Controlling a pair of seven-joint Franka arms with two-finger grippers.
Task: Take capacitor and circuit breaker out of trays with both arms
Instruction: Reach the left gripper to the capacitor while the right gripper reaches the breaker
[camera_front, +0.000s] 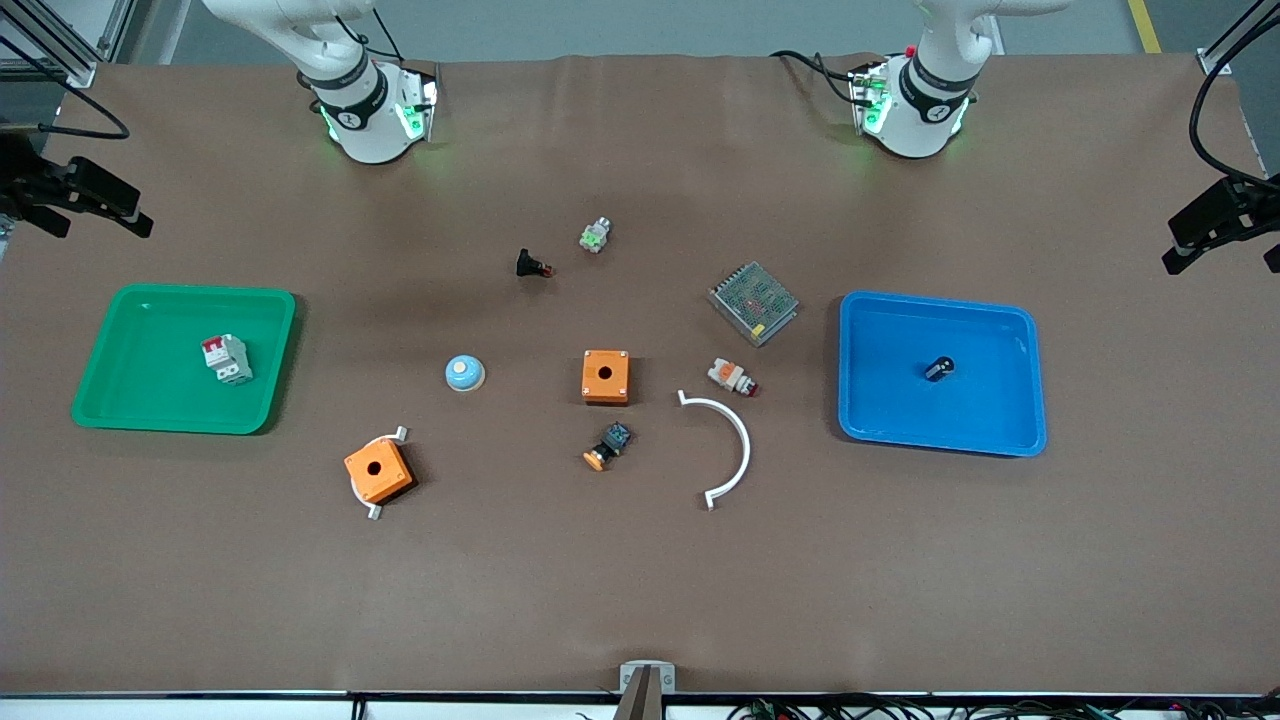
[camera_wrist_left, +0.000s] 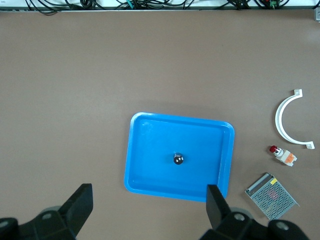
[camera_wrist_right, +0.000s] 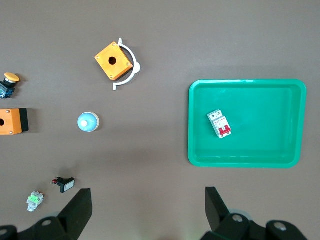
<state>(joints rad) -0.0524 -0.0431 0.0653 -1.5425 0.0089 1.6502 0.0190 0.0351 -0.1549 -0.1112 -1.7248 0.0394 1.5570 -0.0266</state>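
left tool (camera_wrist_left: 149, 210) and right tool (camera_wrist_right: 148, 210) hang open, raised above the table (camera_front: 640, 600).

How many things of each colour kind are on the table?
Trays: 2, green tray and blue tray
Orange boxes: 2
White arcs: 2
Small parts: 8, including breaker and capacitor
Total: 14
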